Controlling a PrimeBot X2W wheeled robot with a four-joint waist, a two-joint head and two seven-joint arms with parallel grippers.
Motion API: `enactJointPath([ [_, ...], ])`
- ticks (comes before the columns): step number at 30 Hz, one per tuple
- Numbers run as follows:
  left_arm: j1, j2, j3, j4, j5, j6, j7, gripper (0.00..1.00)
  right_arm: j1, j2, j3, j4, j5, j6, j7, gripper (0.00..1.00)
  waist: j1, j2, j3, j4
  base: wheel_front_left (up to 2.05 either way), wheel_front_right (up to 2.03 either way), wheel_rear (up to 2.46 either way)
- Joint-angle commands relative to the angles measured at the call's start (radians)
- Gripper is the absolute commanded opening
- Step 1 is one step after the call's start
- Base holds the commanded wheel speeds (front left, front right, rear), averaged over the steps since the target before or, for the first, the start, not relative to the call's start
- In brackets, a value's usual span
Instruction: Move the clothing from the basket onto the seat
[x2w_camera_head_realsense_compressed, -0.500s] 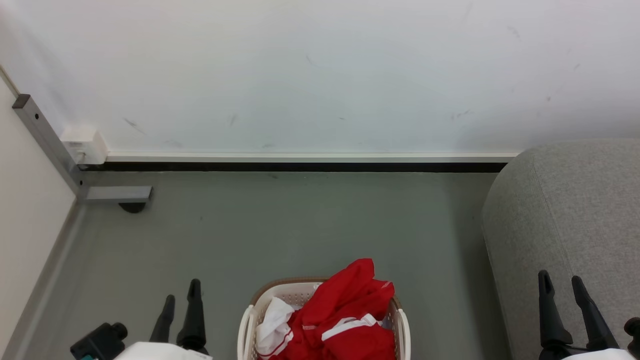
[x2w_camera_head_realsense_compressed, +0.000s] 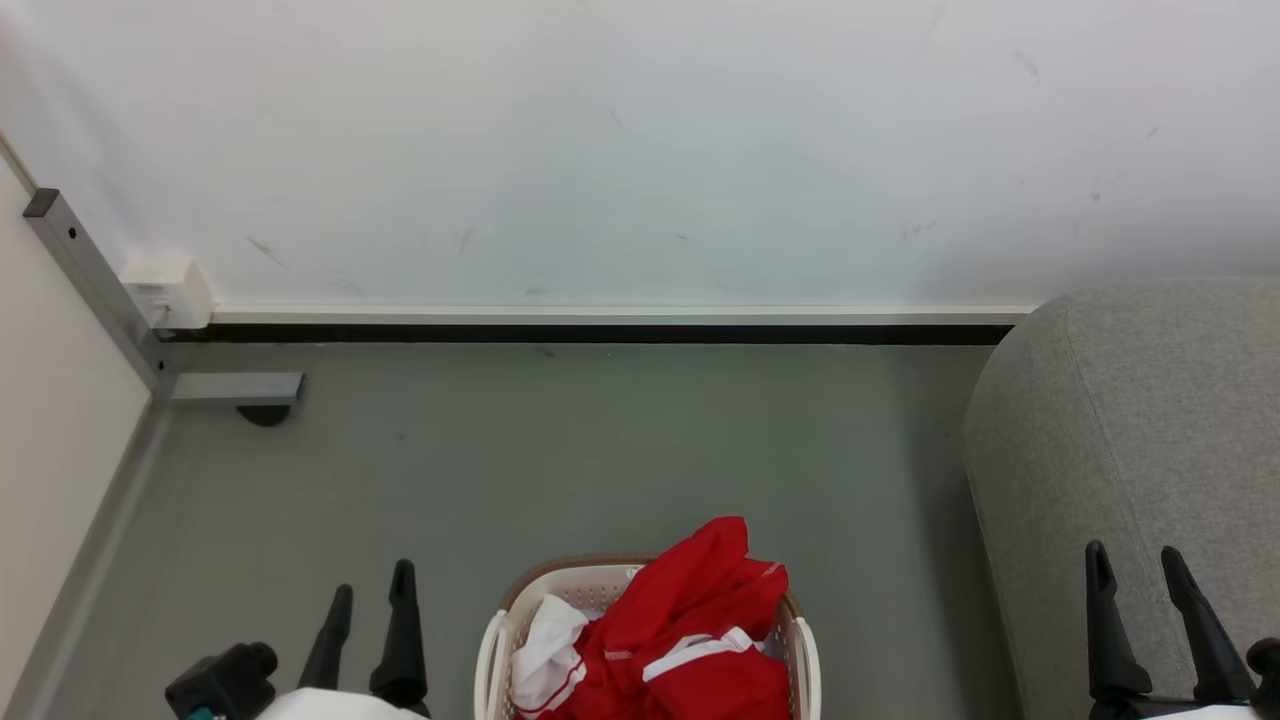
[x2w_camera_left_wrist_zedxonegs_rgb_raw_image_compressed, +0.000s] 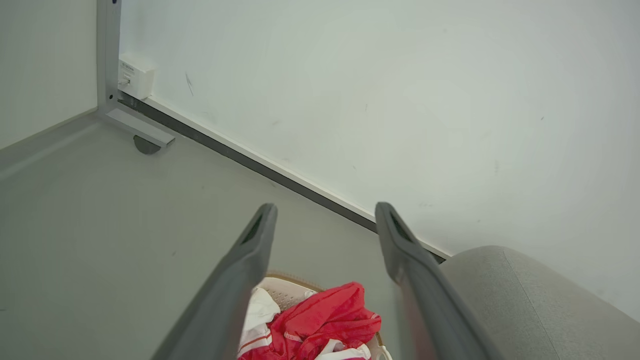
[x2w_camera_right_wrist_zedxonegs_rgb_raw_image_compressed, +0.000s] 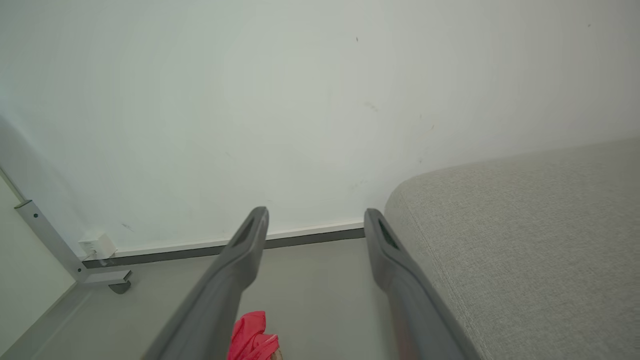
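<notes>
Bright red clothing (x2w_camera_head_realsense_compressed: 690, 630) with white trim is heaped in the cream basket (x2w_camera_head_realsense_compressed: 497, 645) at the bottom middle of the head view; the heap rises above the brown rim. The clothing (x2w_camera_left_wrist_zedxonegs_rgb_raw_image_compressed: 320, 322) and basket (x2w_camera_left_wrist_zedxonegs_rgb_raw_image_compressed: 285, 295) lie below my left gripper (x2w_camera_left_wrist_zedxonegs_rgb_raw_image_compressed: 325, 212), which hangs open and empty above the floor. In the head view the left gripper (x2w_camera_head_realsense_compressed: 372, 582) is left of the basket. The grey seat (x2w_camera_head_realsense_compressed: 1140, 420) stands to the right. My right gripper (x2w_camera_head_realsense_compressed: 1134, 558) is open over the seat's front edge, holding nothing. A tip of red clothing (x2w_camera_right_wrist_zedxonegs_rgb_raw_image_compressed: 252, 335) and the seat (x2w_camera_right_wrist_zedxonegs_rgb_raw_image_compressed: 525, 235) appear beyond the right gripper (x2w_camera_right_wrist_zedxonegs_rgb_raw_image_compressed: 315, 215).
A white wall (x2w_camera_head_realsense_compressed: 640, 150) with a dark baseboard closes the far side. A grey metal post with a foot (x2w_camera_head_realsense_compressed: 235, 388) and a white socket box (x2w_camera_head_realsense_compressed: 165, 290) stand in the left corner. Grey floor (x2w_camera_head_realsense_compressed: 600, 450) spreads between the wall, basket and seat.
My left gripper has shifted a little to the right, toward the basket. The right gripper has moved slightly right. The clothing and basket lie as before.
</notes>
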Motion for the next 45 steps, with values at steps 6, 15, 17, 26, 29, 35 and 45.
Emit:
enactJointPath([
  [6, 0.006, 0.009, -0.001, -0.008, 0.086, 0.01, -0.025, 1.0, 0.011, 0.003, -0.023, -0.017, -0.078, -0.001, -0.024, 1.0, 0.0, 0.0, 0.0, 0.0, 0.0, 0.0, 0.0],
  [15, 0.012, 0.009, 0.009, -0.007, 0.177, 0.009, -0.044, 1.0, 0.016, 0.005, -0.044, -0.016, -0.139, -0.001, -0.046, 1.0, 0.0, 0.0, 0.001, -0.001, 0.0, 0.0, 0.0],
  [17, 0.014, 0.009, 0.011, -0.006, 0.194, 0.006, -0.049, 1.0, 0.017, 0.004, -0.05, -0.016, -0.154, -0.001, -0.049, 1.0, 0.0, 0.0, 0.002, -0.002, 0.0, 0.0, 0.0],
  [26, 0.023, 0.01, 0.024, -0.001, 0.286, -0.007, -0.069, 1.0, 0.023, 0.004, -0.064, -0.005, -0.202, -0.002, -0.069, 1.0, 0.0, 0.0, 0.003, -0.002, 0.0, 0.0, 0.0],
  [29, 0.025, 0.01, 0.024, 0.003, 0.309, -0.01, -0.076, 1.0, 0.027, 0.004, -0.061, 0.001, -0.217, -0.002, -0.075, 1.0, 0.0, 0.0, 0.004, -0.003, 0.0, 0.0, 0.0],
  [35, 0.028, 0.01, 0.021, 0.007, 0.349, -0.013, -0.085, 1.0, 0.033, 0.004, -0.053, 0.012, -0.242, -0.002, -0.084, 1.0, 0.0, 0.0, 0.006, -0.004, 0.0, 0.0, 0.0],
  [45, 0.031, 0.01, 0.022, 0.019, 0.385, -0.018, -0.103, 1.0, 0.038, 0.003, -0.052, 0.024, -0.297, -0.002, -0.103, 1.0, 0.0, 0.0, 0.008, -0.008, 0.0, 0.0, 0.0],
])
